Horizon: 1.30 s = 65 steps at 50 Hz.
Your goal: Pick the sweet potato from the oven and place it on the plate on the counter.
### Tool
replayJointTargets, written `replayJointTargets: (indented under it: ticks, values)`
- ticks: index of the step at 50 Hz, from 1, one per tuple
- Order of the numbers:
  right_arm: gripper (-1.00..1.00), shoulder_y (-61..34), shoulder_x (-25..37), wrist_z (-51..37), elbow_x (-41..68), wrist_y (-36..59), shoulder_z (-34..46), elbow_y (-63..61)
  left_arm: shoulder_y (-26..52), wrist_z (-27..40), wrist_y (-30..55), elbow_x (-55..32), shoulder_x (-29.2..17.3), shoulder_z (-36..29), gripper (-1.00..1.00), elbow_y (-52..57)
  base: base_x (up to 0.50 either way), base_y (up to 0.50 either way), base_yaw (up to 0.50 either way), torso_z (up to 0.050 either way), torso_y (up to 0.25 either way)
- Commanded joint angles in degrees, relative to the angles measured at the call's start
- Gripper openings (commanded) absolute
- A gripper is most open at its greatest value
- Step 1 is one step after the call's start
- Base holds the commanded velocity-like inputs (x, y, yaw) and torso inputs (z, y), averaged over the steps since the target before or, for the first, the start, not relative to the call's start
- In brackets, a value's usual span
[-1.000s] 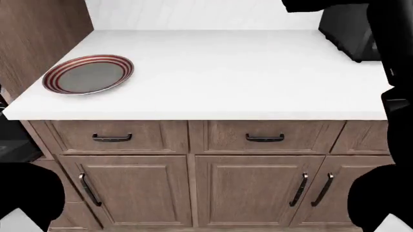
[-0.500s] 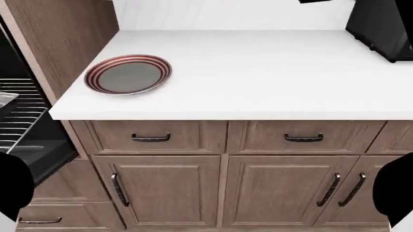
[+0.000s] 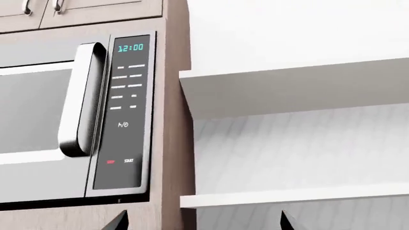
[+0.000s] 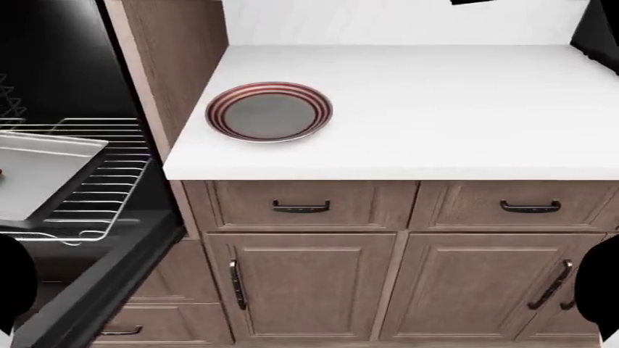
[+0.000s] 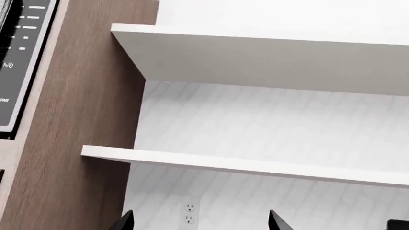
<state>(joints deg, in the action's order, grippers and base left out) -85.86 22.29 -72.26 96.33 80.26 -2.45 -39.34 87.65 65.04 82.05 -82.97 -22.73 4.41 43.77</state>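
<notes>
Potato: only a tiny reddish sliver is showing at the head view's left edge, by the tray (image 4: pixel 43 177); shape and long axis are not readable.
Oven (image 4: pixel 58 65): standing open, dark black inside, wire rack (image 4: pixel 106 196) carrying the flat grey metal tray.
Plate (image 4: pixel 269 111): round, shallow, grey centre, red and white rim rings, sitting empty on the counter (image 4: pixel 435 109) near the oven-side corner.
Counter: smooth white top over brown wood-grain drawers and doors with dark bar handles.
Microwave (image 3: pixel 70 129): steel front, curved handle, clock reading 12:00.
Shelves (image 5: pixel 255 165): white, against pale wall.
Left gripper (image 3: pixel 201 220): tips are spreading wide, pinching nothing.
Right gripper (image 5: pixel 199 221): tips are likewise spreading apart, empty.
</notes>
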Motion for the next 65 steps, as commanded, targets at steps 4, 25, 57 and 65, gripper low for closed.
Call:
replayJointTargets:
  ticks: [4, 25, 57, 65]
  values:
    - [1.0, 1.2, 1.0, 0.6, -0.8, -1.2, 0.5, -0.7, -0.1, 1.0, -1.3, -0.9, -0.7, -1.3, 1.0, -0.1, 0.0, 0.5, 0.0, 0.0, 0.0]
    - [1.0, 1.6, 2.0, 0.3, -0.7, -2.9, 1.7, -1.1, -0.7, 1.9, -3.3, -1.8, -1.3, -2.6, 1.0, 0.0, 0.0, 0.5, 0.0, 0.0, 0.0]
    - [1.0, 1.6, 3.3, 0.2, -0.4, -5.3, 3.0, -1.5, 0.4, 4.5, -5.1, -4.3, -2.2, -4.7, 1.0, -0.4, 0.0, 0.5, 0.0, 0.0, 0.0]
    - [1.0, 2.0, 3.7, 0.0, -0.2, -5.9, 3.2, -1.7, 0.8, 5.9, -5.5, -5.8, -2.5, -5.1, 1.0, -0.5, 0.0, 0.5, 0.0, 0.0, 0.0]
